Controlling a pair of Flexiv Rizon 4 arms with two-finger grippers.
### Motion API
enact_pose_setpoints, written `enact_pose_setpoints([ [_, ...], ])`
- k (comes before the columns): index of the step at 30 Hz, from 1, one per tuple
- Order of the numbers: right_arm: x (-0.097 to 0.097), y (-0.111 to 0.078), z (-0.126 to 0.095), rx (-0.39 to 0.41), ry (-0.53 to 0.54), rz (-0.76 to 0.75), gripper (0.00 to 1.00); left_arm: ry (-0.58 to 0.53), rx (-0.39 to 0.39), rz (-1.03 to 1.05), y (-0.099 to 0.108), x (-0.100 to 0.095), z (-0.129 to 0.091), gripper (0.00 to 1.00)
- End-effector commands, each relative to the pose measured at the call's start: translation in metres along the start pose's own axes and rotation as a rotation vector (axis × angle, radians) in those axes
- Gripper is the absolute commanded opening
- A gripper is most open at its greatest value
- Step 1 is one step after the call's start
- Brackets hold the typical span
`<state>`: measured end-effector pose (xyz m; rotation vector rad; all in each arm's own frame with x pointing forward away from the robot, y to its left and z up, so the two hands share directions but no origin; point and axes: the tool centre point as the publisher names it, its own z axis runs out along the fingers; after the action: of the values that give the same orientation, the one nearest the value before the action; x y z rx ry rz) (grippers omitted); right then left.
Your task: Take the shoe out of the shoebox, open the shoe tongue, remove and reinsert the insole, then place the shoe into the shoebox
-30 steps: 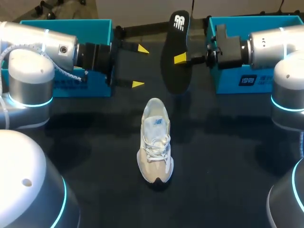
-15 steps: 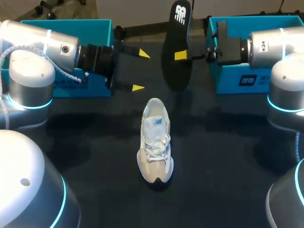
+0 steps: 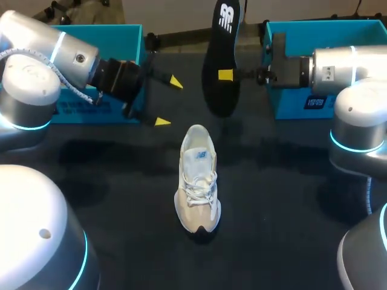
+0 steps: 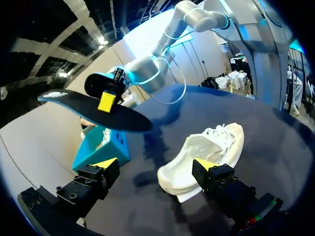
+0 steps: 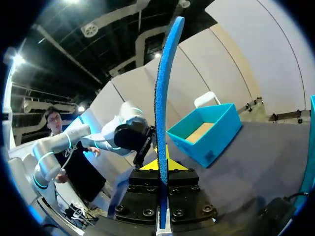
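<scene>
Our right pincer (image 3: 225, 75) pinches the black insole (image 3: 219, 90), up in the air past the heel of the shoe (image 3: 197, 178). Our left pincer (image 3: 169, 101) hangs open beside that heel. With nothing holding the shoe, we think pushing the insole in could shove it away.

A cream-white shoe (image 3: 197, 179) with white laces stands upright on its sole in the middle of the table, heel toward the far edge and toe toward the near edge. The black insole (image 3: 221, 60), with a white logo at its heel end and a blue underside, hangs in the air above the far middle of the table, pinched on edge between the fingers of the right gripper (image 3: 227, 75). Two open teal boxes sit along the far edge, the left box (image 3: 121, 39) at the far left corner and the right box (image 3: 320, 33) at the far right corner.
</scene>
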<state>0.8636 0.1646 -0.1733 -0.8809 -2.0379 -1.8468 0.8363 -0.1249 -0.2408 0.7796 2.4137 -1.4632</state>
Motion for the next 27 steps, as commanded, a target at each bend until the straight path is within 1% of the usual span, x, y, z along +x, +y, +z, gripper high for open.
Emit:
enact_pose_setpoints([
  [1, 0.0, 0.0, 0.001, 0.0, -0.002, 0.0, 0.0, 0.004, -0.03, -0.007, 0.006, 0.01, 0.001, 1.0],
  [6, 0.0, 0.0, 0.001, 0.0, -0.002, 0.0, 0.0, 0.004, -0.053, -0.035, 0.016, 0.021, 0.008, 1.0],
  [13, -0.006, -0.005, 0.01, -0.012, -0.02, -0.151, 0.0, 0.029, -0.075, -0.072, 0.026, 0.038, 0.017, 1.0],
  [14, -0.006, -0.006, 0.011, -0.011, -0.022, -0.153, 0.0, 0.037, -0.077, -0.075, 0.027, 0.04, 0.017, 1.0],
  [20, -0.008, -0.015, 0.024, 0.001, 0.009, -0.238, 0.0, 0.038, -0.113, -0.116, 0.035, 0.049, 0.019, 1.0],
  [21, -0.008, -0.016, 0.026, -0.008, 0.008, -0.251, 0.0, 0.04, -0.116, -0.123, 0.036, 0.05, 0.019, 1.0],
  [24, -0.007, -0.023, 0.033, -0.01, 0.029, -0.259, 0.0, 0.033, -0.133, -0.153, 0.04, 0.054, 0.019, 1.0],
  [27, -0.007, -0.023, 0.033, -0.01, 0.029, -0.259, 0.0, 0.031, -0.14, -0.17, 0.043, 0.057, 0.02, 1.0],
])
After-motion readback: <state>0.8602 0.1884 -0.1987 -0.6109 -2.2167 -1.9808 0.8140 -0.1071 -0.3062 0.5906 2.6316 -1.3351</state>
